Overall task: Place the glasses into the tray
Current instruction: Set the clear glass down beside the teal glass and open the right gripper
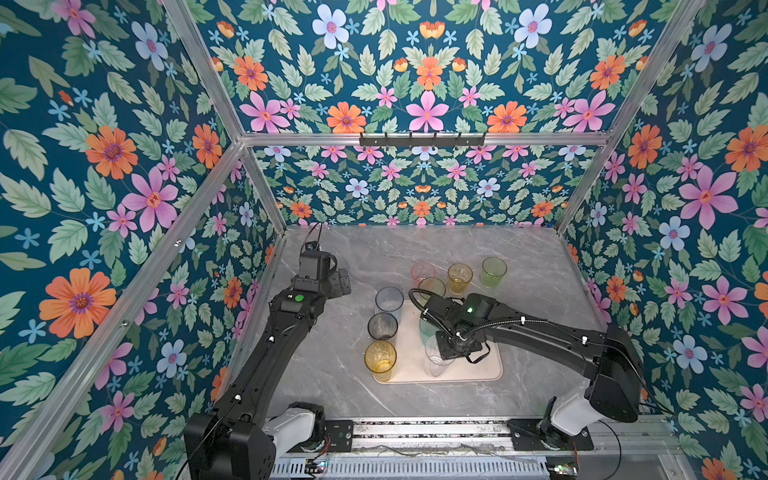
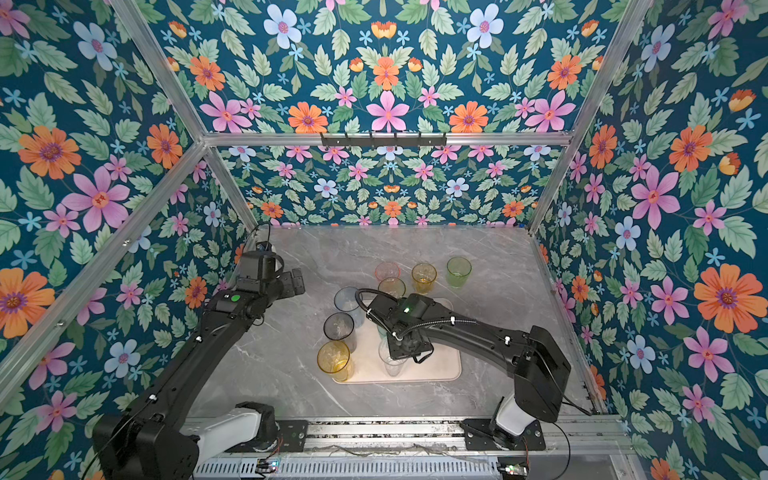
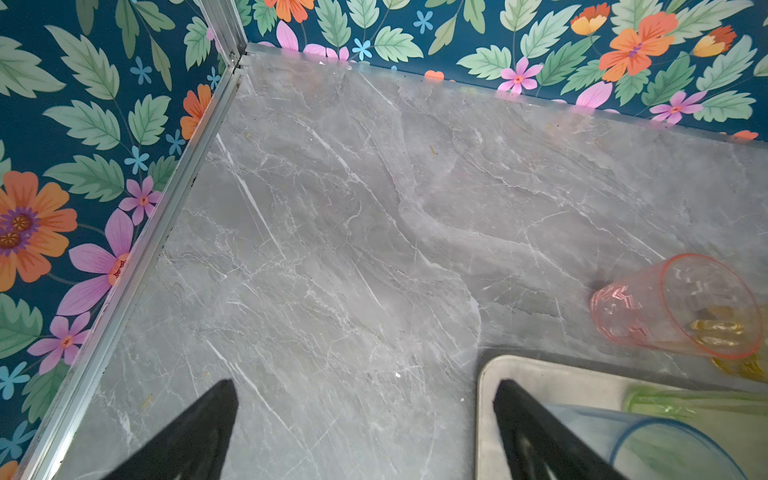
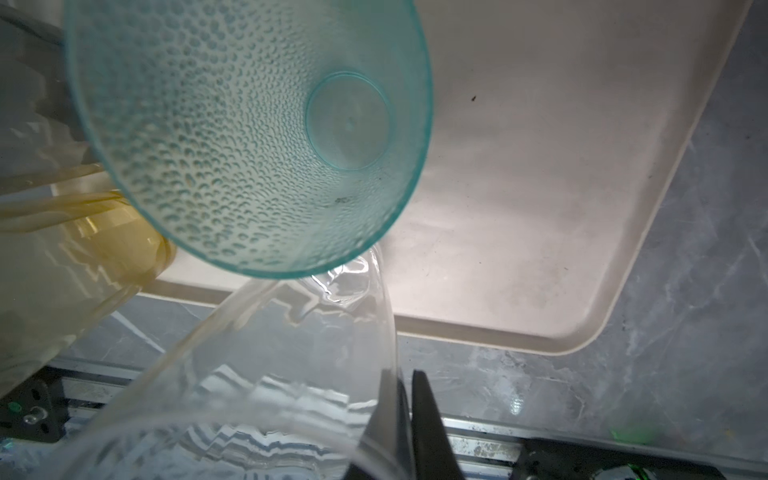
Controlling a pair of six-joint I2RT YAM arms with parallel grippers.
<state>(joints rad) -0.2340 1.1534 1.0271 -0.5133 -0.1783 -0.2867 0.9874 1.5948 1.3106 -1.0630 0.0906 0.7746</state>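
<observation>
Marble tabletop (image 1: 415, 249), seemingly roomy beside tray (image 1: 487, 370)

I see tray (image 1: 486, 368) mid-counter (image 1: 332, 395). Three glasses (image 1: 382, 326) in column along its left edge, two more mid-tray under right arm (image 1: 540, 328). Three on counter behind tray, one at its back edge.

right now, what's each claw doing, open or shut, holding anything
left claw: open, holding nothing
right claw: shut, pinching the rim of the clear glass
</observation>
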